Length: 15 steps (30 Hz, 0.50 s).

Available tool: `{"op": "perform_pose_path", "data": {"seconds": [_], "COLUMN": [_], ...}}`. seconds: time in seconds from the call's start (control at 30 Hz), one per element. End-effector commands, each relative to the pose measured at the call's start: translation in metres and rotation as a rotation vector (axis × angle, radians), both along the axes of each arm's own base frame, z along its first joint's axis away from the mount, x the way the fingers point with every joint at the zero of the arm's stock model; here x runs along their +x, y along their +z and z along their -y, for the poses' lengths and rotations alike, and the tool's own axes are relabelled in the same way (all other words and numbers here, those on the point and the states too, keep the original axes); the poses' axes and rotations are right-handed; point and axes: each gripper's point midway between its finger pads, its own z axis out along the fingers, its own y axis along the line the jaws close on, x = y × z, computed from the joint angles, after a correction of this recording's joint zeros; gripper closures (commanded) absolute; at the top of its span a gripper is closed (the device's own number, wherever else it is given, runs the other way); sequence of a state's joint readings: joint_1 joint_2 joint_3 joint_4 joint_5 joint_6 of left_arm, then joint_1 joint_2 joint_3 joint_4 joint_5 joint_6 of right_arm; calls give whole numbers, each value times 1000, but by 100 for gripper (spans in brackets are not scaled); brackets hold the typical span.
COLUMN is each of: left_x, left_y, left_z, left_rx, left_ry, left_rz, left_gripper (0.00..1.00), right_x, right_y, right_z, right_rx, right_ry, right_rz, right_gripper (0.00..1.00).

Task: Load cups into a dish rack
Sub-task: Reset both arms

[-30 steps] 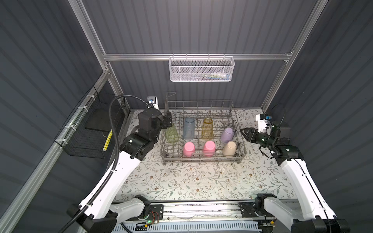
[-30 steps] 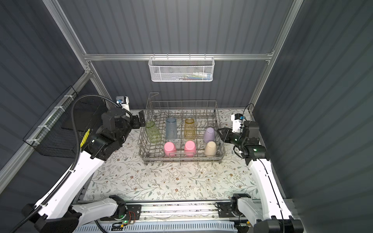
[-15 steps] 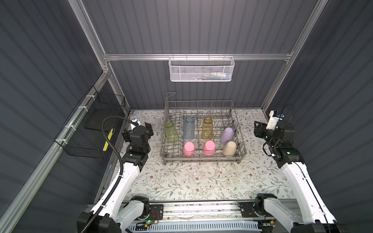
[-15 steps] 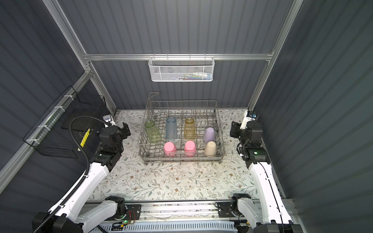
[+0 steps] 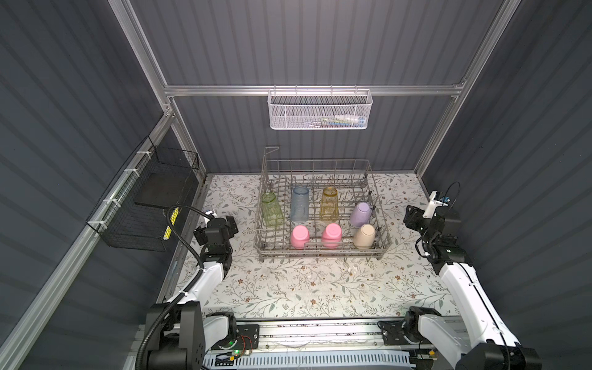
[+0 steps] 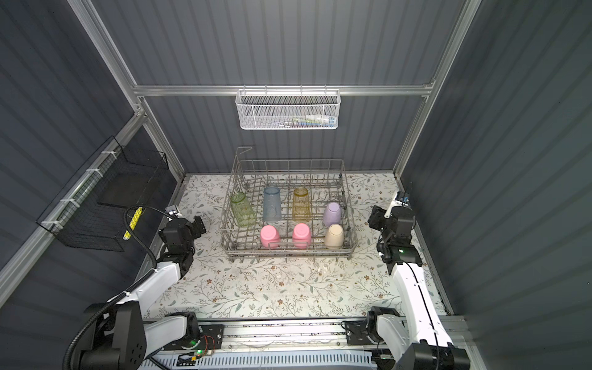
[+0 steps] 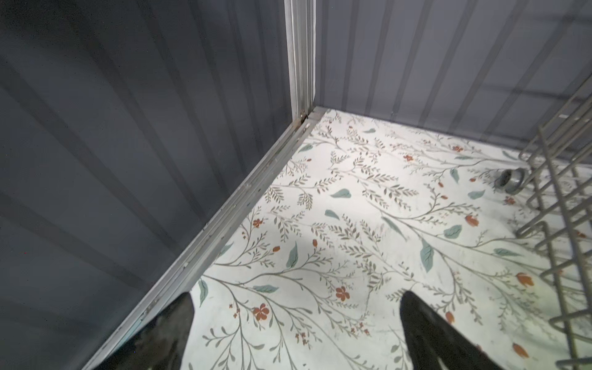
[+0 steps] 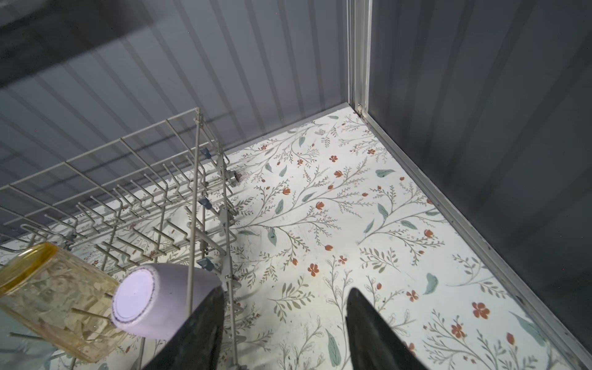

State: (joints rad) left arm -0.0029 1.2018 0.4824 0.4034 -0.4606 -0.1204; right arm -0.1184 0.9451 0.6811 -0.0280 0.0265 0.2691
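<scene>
Seven cups point(image 5: 300, 236) sit inside the rack point(image 5: 320, 253) on the table point(image 5: 304, 288), the left arm point(image 5: 211, 275) and right arm point(image 5: 461, 285) stand clear beside it, jaws apart and empty, so loading looks complete and nothing seems left to grasp.

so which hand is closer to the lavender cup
Right. The right hand sits just outside the rack wall beside the lavender cup, not touching it. The left hand is off the rack's opposite side, past the green cup.

white arm links point(image 5: 464, 288), black joints point(image 5: 447, 253), black corrugated cable point(image 5: 187, 207)
</scene>
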Motion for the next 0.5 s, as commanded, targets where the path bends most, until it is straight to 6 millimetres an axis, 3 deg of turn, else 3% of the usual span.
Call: {"op": "perform_pose_path", "data": {"seconds": [0.0, 0.3, 0.47], "left_x": [13, 34, 40], "left_y": [10, -41, -60], "left_z": [9, 21, 23], "left_rx": [-34, -57, -67], "left_ry": [-54, -128, -131], "left_rz": [93, 12, -8], "left_gripper": [0, 0, 0], "right_x": [2, 9, 8], "right_y": [9, -16, -42], "right_z": [7, 10, 12], "right_rx": [-18, -17, -29], "right_ry": [-31, -36, -49], "right_rz": [69, 63, 61], "right_gripper": [36, 31, 29]}}
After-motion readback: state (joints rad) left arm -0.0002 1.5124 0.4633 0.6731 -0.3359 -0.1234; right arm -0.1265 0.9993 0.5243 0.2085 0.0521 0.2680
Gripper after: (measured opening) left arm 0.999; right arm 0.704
